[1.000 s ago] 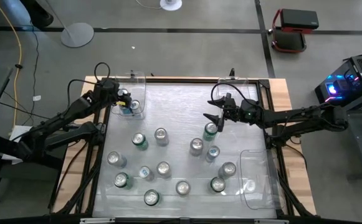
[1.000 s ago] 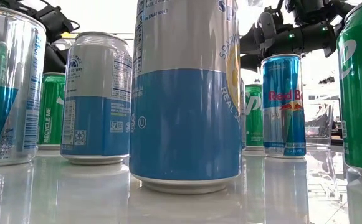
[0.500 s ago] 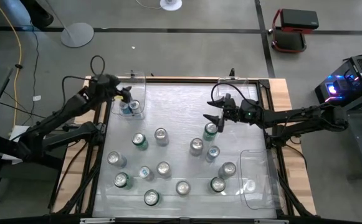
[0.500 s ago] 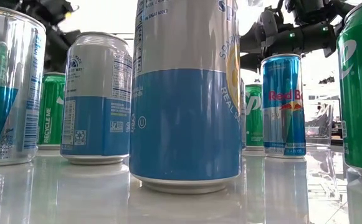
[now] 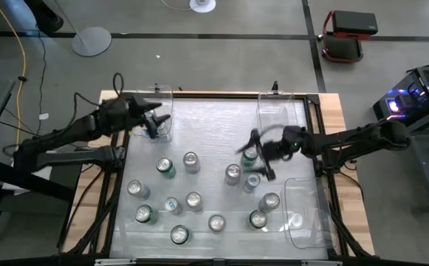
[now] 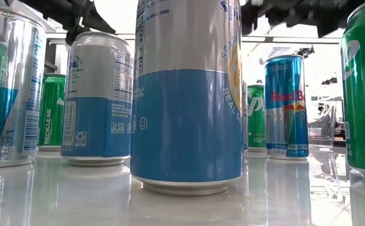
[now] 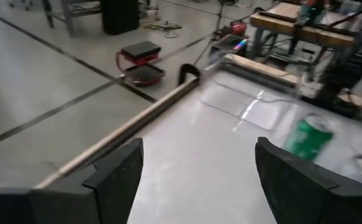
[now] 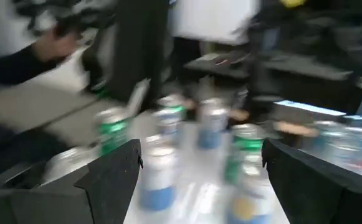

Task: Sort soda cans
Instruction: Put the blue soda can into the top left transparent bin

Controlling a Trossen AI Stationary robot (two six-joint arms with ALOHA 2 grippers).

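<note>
Several soda cans stand upright on the white table top, green ones (image 5: 165,167), blue ones (image 5: 252,181) and silver ones (image 5: 190,161). A blue can (image 5: 151,128) sits inside the clear bin (image 5: 162,94) at the far left. My left gripper (image 5: 157,118) hovers open and empty above that bin; its wrist view shows its fingers wide apart (image 7: 199,155) and a green can (image 7: 311,135) farther off. My right gripper (image 5: 252,161) is open, blurred, beside a green can (image 5: 249,153) at mid table. Its wrist view (image 8: 199,155) shows several cans ahead.
A second clear bin (image 5: 280,103) stands at the far right and a third (image 5: 303,214) at the near right. In the low view a tall blue-and-silver can (image 6: 188,94) stands close, with a Red Bull can (image 6: 286,107) behind it. Bare table lies at far centre.
My right gripper has swung quickly toward the near edge, from the far side of the green mid-table can to its near side, and shows blurred. My left gripper has shifted a little toward the table's middle above the far left bin and turned. No can has moved.
</note>
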